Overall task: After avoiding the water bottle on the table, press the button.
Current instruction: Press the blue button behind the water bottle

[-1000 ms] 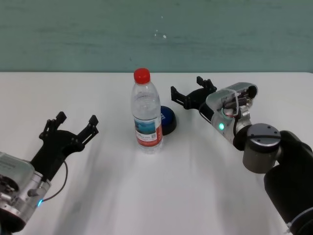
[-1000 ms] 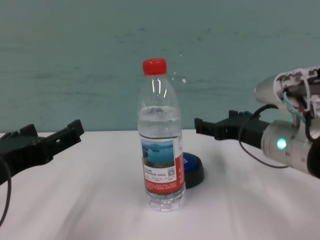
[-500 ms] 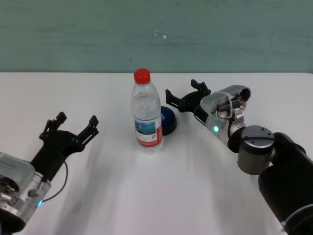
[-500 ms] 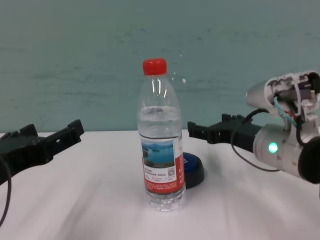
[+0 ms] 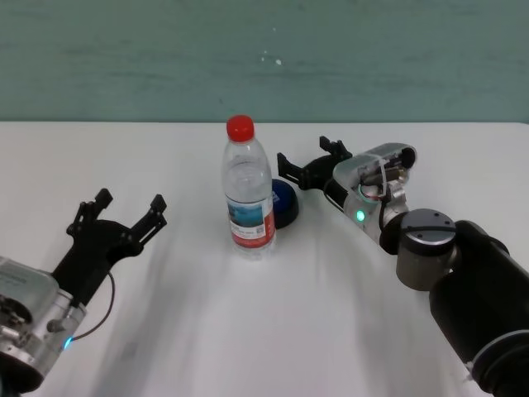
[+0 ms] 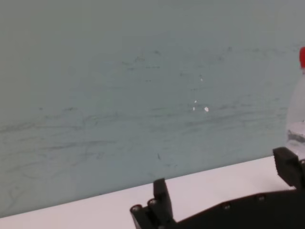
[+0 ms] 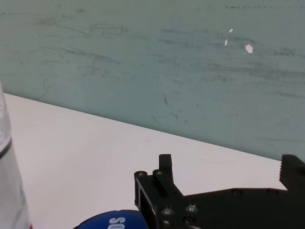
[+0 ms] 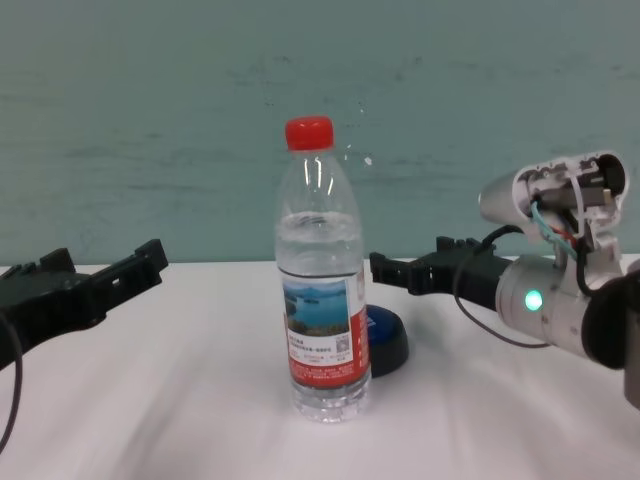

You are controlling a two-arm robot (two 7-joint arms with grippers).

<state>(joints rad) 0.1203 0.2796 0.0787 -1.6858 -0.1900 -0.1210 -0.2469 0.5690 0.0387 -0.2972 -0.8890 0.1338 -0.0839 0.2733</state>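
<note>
Both arms end in a matte black tool with two flat, notched fingers: the left tool [image 5: 117, 212] at the lower left of the head view, the right tool [image 5: 312, 160] right of centre. Each sits on a silvery-grey cylindrical wrist housing with a small lit green-cyan lamp, and a thin black cable loops beside the left one. The right wrist carries a white cover with exposed thin wires, red among them, and behind it come a grey round joint cap and a bulky black arm segment.
</note>
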